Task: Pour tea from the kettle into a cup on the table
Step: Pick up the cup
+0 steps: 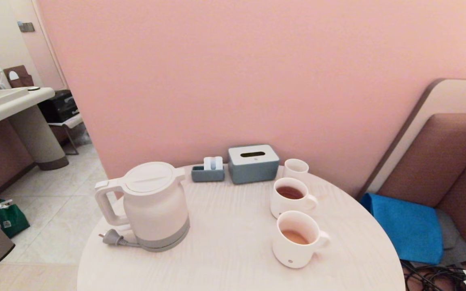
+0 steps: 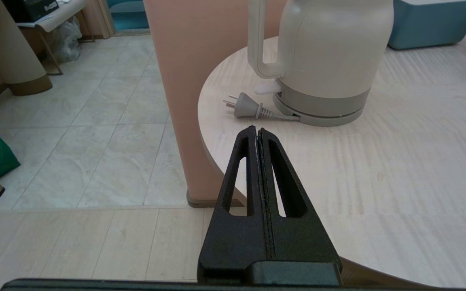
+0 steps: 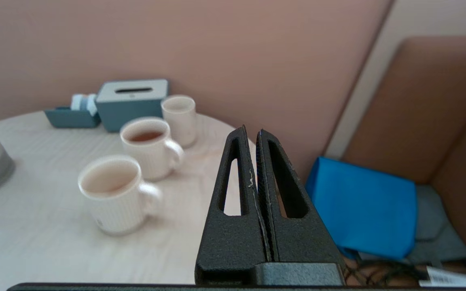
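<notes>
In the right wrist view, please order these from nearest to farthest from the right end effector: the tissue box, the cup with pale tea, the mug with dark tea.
From the right end effector:
1. Cup, nearest the table's front.
2. Mug, just behind the cup.
3. Tissue box, at the wall.

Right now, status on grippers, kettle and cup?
Left gripper and right gripper shut, empty. Kettle upright on table, lid on. Cup clear, nothing between.

Each tool is matte black with a grainy, pebbled surface. The left tool (image 2: pixel 256 130) has two tapering fingers, each pierced by a long slot, rising from a broad black base block. The right tool (image 3: pixel 250 131) is built alike, with pale scuffs along its inner seam.
</notes>
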You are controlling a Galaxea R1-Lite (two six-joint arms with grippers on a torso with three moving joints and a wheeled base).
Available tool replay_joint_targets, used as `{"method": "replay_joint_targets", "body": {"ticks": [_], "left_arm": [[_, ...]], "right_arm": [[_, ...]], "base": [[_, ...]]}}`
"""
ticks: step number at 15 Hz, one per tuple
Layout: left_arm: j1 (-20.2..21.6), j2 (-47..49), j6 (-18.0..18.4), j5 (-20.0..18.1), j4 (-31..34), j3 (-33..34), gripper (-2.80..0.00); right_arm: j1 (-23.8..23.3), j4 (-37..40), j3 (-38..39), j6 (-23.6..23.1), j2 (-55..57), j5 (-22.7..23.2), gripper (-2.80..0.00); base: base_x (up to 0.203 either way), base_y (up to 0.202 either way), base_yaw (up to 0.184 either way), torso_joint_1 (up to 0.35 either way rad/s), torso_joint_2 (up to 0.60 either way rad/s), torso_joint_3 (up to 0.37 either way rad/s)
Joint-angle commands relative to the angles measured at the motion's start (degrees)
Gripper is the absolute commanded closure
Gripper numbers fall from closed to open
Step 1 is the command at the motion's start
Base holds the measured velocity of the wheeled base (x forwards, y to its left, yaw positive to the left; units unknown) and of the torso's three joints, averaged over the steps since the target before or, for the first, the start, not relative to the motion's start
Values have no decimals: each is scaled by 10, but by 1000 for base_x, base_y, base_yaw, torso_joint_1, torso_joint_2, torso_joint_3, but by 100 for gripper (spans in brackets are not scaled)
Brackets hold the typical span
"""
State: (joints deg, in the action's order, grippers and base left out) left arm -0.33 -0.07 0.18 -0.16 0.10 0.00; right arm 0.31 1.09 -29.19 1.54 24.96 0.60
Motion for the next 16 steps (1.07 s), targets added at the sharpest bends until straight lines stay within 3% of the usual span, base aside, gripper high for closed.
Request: {"method": "replay_joint_targets", "body": {"ticks": [1,8,11,16], "left_arm": [[0,1,0,-1,0,0,0],[0,1,0,-1,0,0,0],[0,1,0,0,0,0,0],[0,1,0,0,0,0,0]], "right_arm": [[1,-9,-35,1,131,8,0],[44,-31,-57,51,443,61,0],[82,-47,-30,131,529,68,0],[134,-276,108,143,554,66,0]], "base": [[0,0,0,0,0,0],[0,0,0,0,0,0],[0,0,0,0,0,0],[0,0,0,0,0,0]]}}
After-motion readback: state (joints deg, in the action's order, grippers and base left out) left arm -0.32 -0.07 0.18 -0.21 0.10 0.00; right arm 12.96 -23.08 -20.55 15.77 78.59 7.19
